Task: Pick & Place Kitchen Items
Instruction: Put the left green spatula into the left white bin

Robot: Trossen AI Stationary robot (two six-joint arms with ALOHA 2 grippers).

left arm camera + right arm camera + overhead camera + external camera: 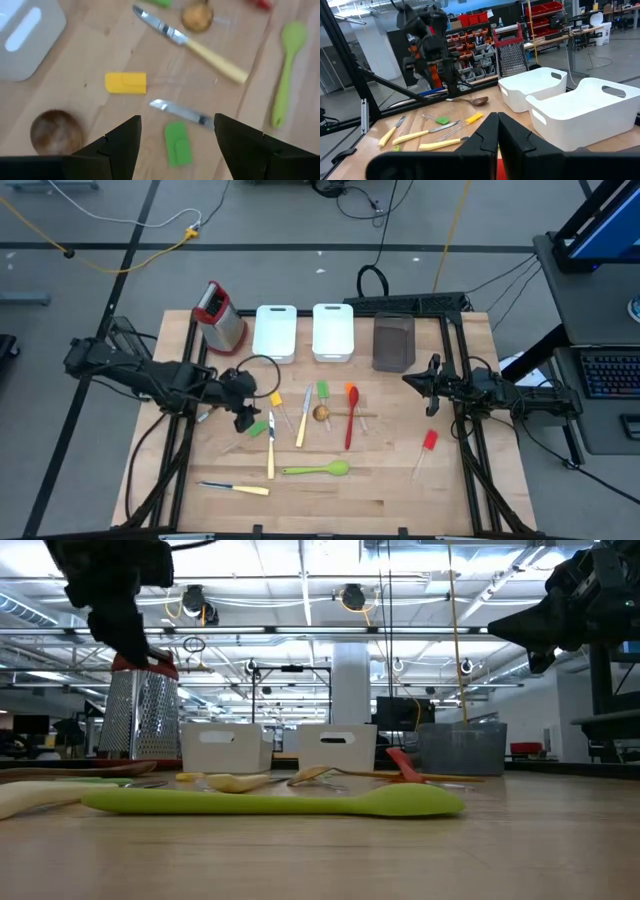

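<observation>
1. The kitchen utensils were seen scattered across the middle of the wooden table (400, 490), none of them held.
2. A small green spatula (177, 144) and a cream-handled knife (181, 112) were seen lying directly beneath the left gripper (176, 134), with a yellow spatula (125, 82) just beside them.
3. A long green spoon (318, 470) was seen nearer the table's front edge, and a long red spoon (351, 415) near the centre.
4. A red spatula (428, 442) was seen apart, on the right side.
5. The left gripper was held above the table with its fingers spread apart, empty.
6. The right gripper (418, 380) was raised at the right side, fingers pressed together, nothing between them.
7. Two white bins (275, 332), a dark bin (393, 342) and a box grater (220, 317) were ranged along the far edge.
</observation>
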